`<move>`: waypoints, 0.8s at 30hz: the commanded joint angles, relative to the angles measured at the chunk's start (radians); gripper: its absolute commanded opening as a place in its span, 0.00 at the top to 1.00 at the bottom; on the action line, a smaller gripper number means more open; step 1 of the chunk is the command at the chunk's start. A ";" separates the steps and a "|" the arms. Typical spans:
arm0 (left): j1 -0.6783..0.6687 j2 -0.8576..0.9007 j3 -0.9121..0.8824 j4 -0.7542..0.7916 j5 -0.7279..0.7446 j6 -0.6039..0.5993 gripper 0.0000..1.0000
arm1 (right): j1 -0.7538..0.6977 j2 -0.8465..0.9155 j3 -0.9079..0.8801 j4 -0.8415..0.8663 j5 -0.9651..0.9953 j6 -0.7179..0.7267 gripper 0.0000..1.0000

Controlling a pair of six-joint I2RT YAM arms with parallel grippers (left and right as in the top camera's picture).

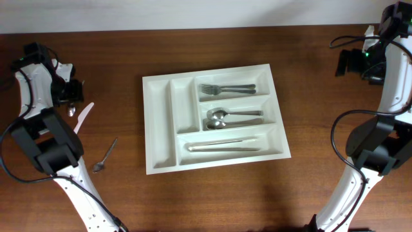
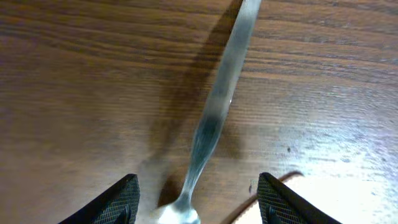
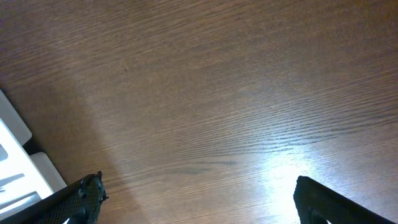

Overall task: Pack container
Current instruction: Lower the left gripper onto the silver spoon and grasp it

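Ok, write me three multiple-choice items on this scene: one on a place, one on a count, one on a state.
1. Seen from overhead, where in the container do the forks lie?
A. the top long compartment
B. the bottom long compartment
C. a narrow upright compartment

2. How many of its compartments hold cutlery?
A. one
B. three
C. five

3. How does the right pincer stand?
A. shut on a fork
B. shut on the container's rim
C. open, holding nothing

Answers:
1 A, since the forks sit in the long compartment at the top of the overhead view.
2 B, since each of the three long compartments holds cutlery and both upright ones hold none.
3 C, since its fingers stand wide apart with only the table between them.
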 commanded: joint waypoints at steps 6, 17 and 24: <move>0.000 0.009 -0.004 0.018 0.019 0.016 0.38 | 0.005 -0.002 0.001 -0.003 -0.006 0.008 0.01; -0.002 0.055 -0.004 0.008 0.039 0.015 0.53 | 0.005 -0.002 0.001 -0.003 -0.006 0.008 0.01; -0.007 0.090 -0.004 0.004 0.046 0.015 0.55 | 0.005 -0.002 0.001 -0.003 -0.006 0.008 0.01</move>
